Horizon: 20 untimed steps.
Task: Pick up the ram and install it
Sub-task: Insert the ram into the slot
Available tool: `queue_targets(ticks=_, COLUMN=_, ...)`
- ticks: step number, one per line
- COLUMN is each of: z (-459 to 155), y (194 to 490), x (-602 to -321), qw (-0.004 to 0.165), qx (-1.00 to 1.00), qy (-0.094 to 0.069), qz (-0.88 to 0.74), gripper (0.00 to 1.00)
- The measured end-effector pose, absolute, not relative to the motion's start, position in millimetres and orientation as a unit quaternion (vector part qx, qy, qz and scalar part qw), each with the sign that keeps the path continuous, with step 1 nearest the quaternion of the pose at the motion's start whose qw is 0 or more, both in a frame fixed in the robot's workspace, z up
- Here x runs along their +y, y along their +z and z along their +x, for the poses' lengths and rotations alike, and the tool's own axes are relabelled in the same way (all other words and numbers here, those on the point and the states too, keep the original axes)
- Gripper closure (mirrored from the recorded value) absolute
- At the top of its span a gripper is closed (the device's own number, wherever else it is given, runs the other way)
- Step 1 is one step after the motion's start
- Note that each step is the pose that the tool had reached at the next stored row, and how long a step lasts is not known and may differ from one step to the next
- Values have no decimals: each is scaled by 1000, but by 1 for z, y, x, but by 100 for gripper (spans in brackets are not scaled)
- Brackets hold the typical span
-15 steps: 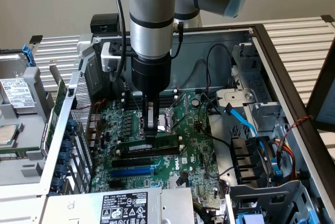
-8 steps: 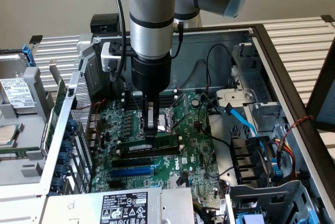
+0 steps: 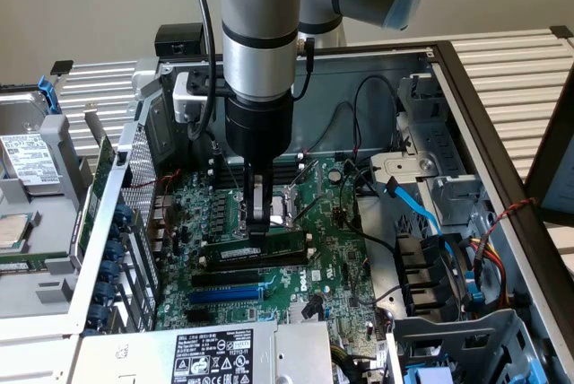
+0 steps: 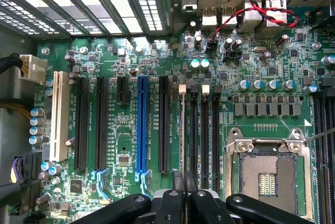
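Ram (image 3: pixel 278 243) on edge, tight between the jaws

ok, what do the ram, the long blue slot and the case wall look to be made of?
ram: green circuit board, matte, with a white sticker that looks like paper.
long blue slot: probably moulded plastic, going by its even colour and slight sheen.
case wall: sheet metal, likely steel; dull grey with folded edges.
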<state>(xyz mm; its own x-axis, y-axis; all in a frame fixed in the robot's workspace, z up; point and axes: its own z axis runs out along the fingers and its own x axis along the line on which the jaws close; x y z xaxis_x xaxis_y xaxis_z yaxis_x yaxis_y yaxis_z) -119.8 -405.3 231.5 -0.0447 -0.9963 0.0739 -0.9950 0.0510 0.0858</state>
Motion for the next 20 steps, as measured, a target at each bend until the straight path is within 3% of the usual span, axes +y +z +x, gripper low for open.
queue_targets(ticks=20, z=-120, y=237, x=-405, qw=57, qx=-723, qy=-6, qz=689, gripper=88)
